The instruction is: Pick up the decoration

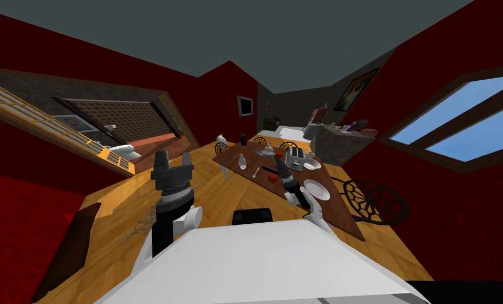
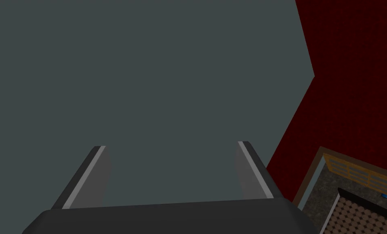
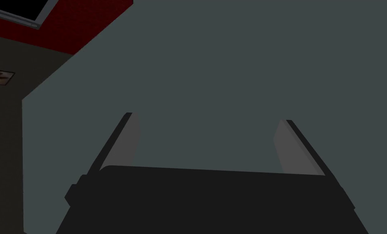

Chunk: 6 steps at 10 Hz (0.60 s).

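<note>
The white bottle-shaped decoration [image 1: 241, 161] stands on the brown wooden table [image 1: 345, 211], just left of my raised right gripper [image 3: 208, 117]. Right gripper and left gripper [image 1: 174, 156]: fingers spread, empty.

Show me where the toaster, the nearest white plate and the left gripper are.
toaster [image 1: 296, 157], head view, its grey side.
nearest white plate [image 1: 317, 190], head view, its bare middle.
left gripper [image 1: 174, 157], head view, midway between its two fingertips.
</note>
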### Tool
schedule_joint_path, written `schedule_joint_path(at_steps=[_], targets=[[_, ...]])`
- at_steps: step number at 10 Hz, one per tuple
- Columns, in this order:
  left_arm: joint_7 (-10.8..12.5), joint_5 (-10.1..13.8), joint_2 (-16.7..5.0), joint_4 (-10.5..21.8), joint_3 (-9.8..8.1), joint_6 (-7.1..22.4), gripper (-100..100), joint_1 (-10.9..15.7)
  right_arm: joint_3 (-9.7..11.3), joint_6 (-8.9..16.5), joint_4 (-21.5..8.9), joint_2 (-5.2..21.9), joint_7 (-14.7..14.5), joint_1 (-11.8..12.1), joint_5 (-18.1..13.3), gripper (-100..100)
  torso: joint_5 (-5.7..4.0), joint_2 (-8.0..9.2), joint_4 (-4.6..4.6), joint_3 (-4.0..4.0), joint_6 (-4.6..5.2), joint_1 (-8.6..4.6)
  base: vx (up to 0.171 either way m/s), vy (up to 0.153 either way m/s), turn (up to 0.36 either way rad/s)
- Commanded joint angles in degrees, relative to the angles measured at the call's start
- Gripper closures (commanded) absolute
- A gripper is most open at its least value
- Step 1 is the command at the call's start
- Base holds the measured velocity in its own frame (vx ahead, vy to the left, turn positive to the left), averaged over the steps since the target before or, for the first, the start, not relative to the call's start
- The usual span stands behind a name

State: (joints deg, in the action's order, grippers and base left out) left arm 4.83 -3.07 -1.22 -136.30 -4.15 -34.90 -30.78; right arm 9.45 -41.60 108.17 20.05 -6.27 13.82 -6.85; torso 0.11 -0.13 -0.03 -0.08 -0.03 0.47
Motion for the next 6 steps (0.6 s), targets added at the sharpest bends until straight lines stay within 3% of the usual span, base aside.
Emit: schedule_joint_path(at_steps=[1, 2, 3, 5, 6], targets=[[0.0, 0.0, 0.0, 0.0, 0.00, 0.0, 0, 0.0, 0.8, -0.7, -2.1, 1.3, 0.0, -0.8, -0.8, -100, 0.00, 0.00, 0.00, 0.00, 0.00, 0.00, 0.039, 0.086, 0.061], [0.0, 0.0, 0.0, 0.0, -0.01, 0.0, 0, 0.0, 2.1, -1.9, -4.3, 3.4, -0.1, -2.4, -2.1, -100, -0.02, 0.04, 0.00, 0.02, 0.07, -0.09, 0.033, 0.100, 0.130], [0.0, 0.0, 0.0, 0.0, 0.00, 0.0, 0, 0.0, 2.1, -1.9, -4.9, 3.4, -0.1, -2.4, -2.1, -100, -0.01, 0.05, 0.01, 0.03, 0.03, -0.06, 0.022, 0.087, 0.103], [0.0, 0.0, 0.0, 0.0, 0.00, 0.0, 0, 0.0, 4.9, -4.3, -9.9, 6.9, -0.3, -5.3, -4.6, -100, -0.01, 0.13, 0.02, 0.07, 0.02, -0.02, 0.024, 0.134, 0.262], [0.0, 0.0, 0.0, 0.0, 0.00, 0.0, 0, 0.0, 4.9, -4.3, -10.8, 7.6, -0.3, -5.3, -4.6, -100, 0.03, 0.07, 0.01, 0.04, 0.02, 0.14, 0.043, 0.107, 0.063]])
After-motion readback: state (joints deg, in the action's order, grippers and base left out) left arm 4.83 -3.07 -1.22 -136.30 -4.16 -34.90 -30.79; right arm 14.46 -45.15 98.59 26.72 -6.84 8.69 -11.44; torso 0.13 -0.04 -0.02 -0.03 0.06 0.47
